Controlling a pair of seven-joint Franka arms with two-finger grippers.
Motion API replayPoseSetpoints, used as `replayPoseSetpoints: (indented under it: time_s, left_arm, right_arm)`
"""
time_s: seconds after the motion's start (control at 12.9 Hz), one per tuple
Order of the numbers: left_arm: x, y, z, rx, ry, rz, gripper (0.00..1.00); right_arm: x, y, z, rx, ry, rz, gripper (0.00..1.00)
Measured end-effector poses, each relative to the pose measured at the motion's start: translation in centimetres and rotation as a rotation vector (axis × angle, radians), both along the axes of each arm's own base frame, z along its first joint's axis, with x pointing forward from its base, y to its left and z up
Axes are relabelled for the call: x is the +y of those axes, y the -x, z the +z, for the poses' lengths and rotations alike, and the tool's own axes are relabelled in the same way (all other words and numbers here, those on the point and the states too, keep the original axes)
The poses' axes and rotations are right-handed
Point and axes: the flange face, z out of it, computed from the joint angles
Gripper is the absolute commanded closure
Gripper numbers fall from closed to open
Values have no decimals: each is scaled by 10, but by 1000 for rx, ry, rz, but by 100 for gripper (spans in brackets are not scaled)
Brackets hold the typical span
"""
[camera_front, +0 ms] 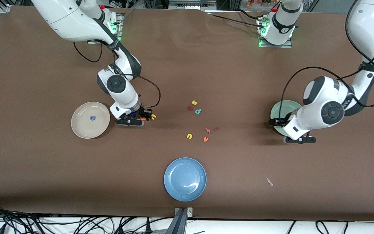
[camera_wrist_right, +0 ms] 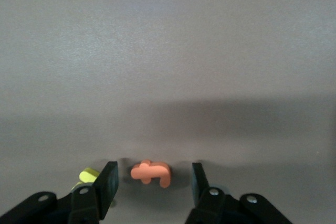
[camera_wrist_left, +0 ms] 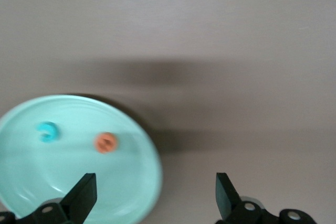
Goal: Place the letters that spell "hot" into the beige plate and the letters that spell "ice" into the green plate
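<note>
The beige plate (camera_front: 82, 128) holds the blue "o" (camera_front: 92, 118). Beside it, my right gripper (camera_front: 140, 120) (camera_wrist_right: 153, 178) is open and low on the table. Its fingers straddle the orange "t" (camera_front: 143, 119) (camera_wrist_right: 151, 172) without touching it. The yellow "h" (camera_front: 153, 116) (camera_wrist_right: 88, 175) lies just outside one finger. My left gripper (camera_front: 299, 139) (camera_wrist_left: 155, 182) hangs wide open and empty over the rim of the green plate (camera_front: 282, 109) (camera_wrist_left: 63, 171). That plate holds the teal "c" (camera_wrist_left: 47, 131) and orange "e" (camera_wrist_left: 106, 142). The maroon "i" (camera_front: 216, 128) lies mid-table.
Mid-table lie a yellow "s" (camera_front: 193, 102), dark red "k" (camera_front: 190, 108), teal "p" (camera_front: 198, 111), a salmon letter (camera_front: 208, 130), yellow "u" (camera_front: 189, 136) and orange "v" (camera_front: 205, 139). A blue plate (camera_front: 185, 178) sits nearer the front camera.
</note>
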Motion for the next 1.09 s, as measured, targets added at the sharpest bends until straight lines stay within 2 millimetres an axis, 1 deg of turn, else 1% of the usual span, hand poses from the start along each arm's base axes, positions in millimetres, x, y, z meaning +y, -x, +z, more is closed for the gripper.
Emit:
replayPoseSetpoints:
  time_s: [0.23,0.39,0.54,0.62,0.7,0.78,0.85,0.93,1.01,1.09]
  left_arm:
    - [-84,15,4,3,-35,126,1]
    - [-138,25,6,-1,-45,198,2]
    - [-178,28,-2,-18,-12,235,2]
    - [-194,29,-10,-36,16,231,2]
    - [-205,31,-22,-57,25,212,2]
    - [-214,34,-36,-82,5,170,2]
    - [-223,39,-49,-105,-27,116,5]
    - [-232,45,-61,-126,-52,65,11]
    - [-240,49,-69,-141,-57,32,12]
    - [-247,51,-75,-154,-41,18,22]
  right_arm:
    - [-1,0,-2,2,3,1,36]
    - [-1,0,-4,0,-1,1,39]
    - [0,1,-7,1,-5,1,45]
    - [0,0,-7,-2,-7,2,49]
    - [0,0,-7,-3,-7,3,56]
    - [0,0,-7,-4,-5,6,64]
    - [0,0,-6,-8,-2,13,69]
    - [0,0,-6,-11,0,14,69]
    - [0,0,-5,-12,0,15,72]
    - [1,0,-5,-13,-1,16,72]
